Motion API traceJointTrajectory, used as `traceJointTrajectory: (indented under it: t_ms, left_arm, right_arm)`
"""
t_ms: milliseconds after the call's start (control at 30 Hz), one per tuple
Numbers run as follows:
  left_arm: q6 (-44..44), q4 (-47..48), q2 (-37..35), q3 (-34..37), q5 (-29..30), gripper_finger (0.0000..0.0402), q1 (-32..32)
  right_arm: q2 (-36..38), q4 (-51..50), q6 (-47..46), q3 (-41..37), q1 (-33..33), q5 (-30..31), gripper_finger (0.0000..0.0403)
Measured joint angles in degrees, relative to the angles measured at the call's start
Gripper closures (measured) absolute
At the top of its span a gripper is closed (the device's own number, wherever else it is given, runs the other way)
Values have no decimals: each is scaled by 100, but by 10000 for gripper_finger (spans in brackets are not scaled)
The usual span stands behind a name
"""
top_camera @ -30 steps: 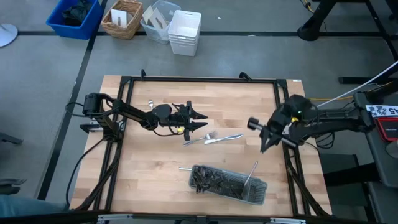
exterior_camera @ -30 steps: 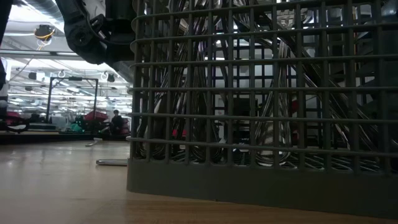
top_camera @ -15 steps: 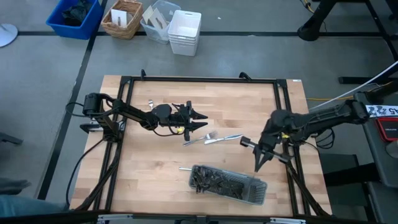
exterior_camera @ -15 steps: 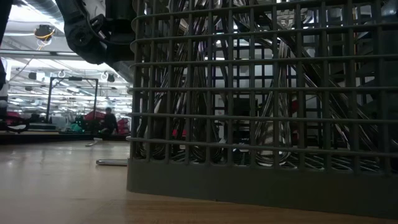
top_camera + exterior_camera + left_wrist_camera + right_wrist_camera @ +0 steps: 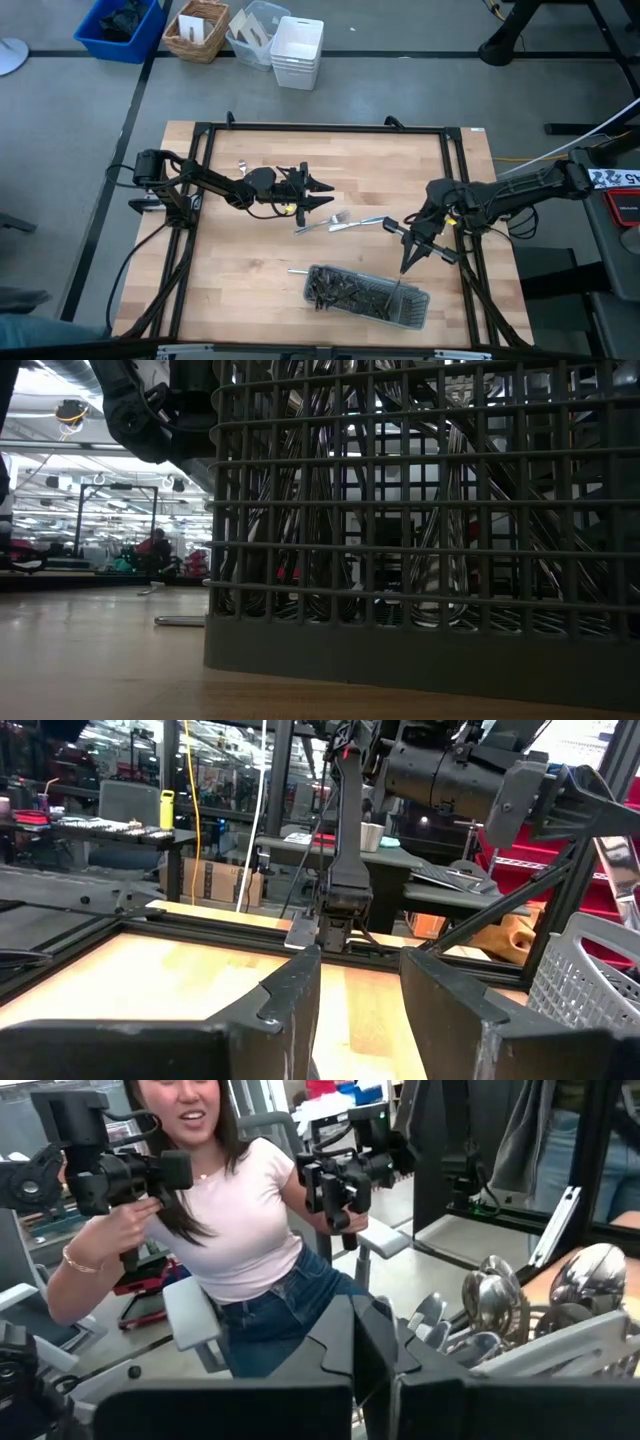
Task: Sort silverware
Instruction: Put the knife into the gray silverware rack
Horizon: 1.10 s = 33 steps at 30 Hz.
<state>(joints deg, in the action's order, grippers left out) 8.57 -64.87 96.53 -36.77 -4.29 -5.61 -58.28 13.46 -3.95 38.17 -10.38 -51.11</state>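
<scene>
The right gripper (image 5: 403,268) is held nearly level, well above the tray's (image 5: 420,312) right end, its jaws closed tight; the right wrist view shows the two fingers (image 5: 340,1345) pressed together with nothing visible between them, though a thin piece would be hard to make out from above. The left gripper (image 5: 325,193) sits up-table and to the left of the tray, near the table's (image 5: 250,260) middle, its jaws standing apart with bare wood showing between the fingers (image 5: 295,985) and nothing held. Most of the silverware (image 5: 345,290) lies heaped in the tray; spoon bowls show at the edge of the right wrist view (image 5: 490,1295). A few loose pieces (image 5: 345,222) lie on the table between the left gripper and the tray, one (image 5: 298,270) just off the tray's left end, and a small one (image 5: 241,166) farther up-left. In the low view the tray's mesh fills most of the picture, so the pieces behind it blur into streaks. A person (image 5: 235,1230) sits beyond the table holding two control handles.
</scene>
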Motion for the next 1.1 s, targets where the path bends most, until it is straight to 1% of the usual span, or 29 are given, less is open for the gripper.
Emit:
traceJointTrajectory:
  t_ms: [100, 200, 400, 467, 667, 1000, 1100]
  left_arm:
    - [-35, 1, 0, 0, 2, 270, 0]
    - [-127, -1, 0, 0, 2, 270, 0]
    - [-318, -2, 0, 0, 2, 270, -2]
    - [-318, -2, 0, 0, 2, 270, -2]
    - [-305, -9, 0, 0, 2, 270, -2]
    - [-305, -50, -4, 0, 111, 270, -28]
    - [-300, 221, -166, -2, 133, 270, -95]
  right_arm:
    - [-2, -65, 13, 2, -137, 60, 403]
    - [0, -225, 267, 7, -359, 227, 403]
    - [-4, -679, 895, 7, -806, 1082, 402]
    - [-4, -815, 963, 7, -891, 1271, 402]
    - [-190, -858, 997, 7, -1044, 1468, 399]
    - [-343, -848, 982, 7, -1024, 1940, 338]
    - [-343, -843, 982, 7, -1023, 1947, 321]
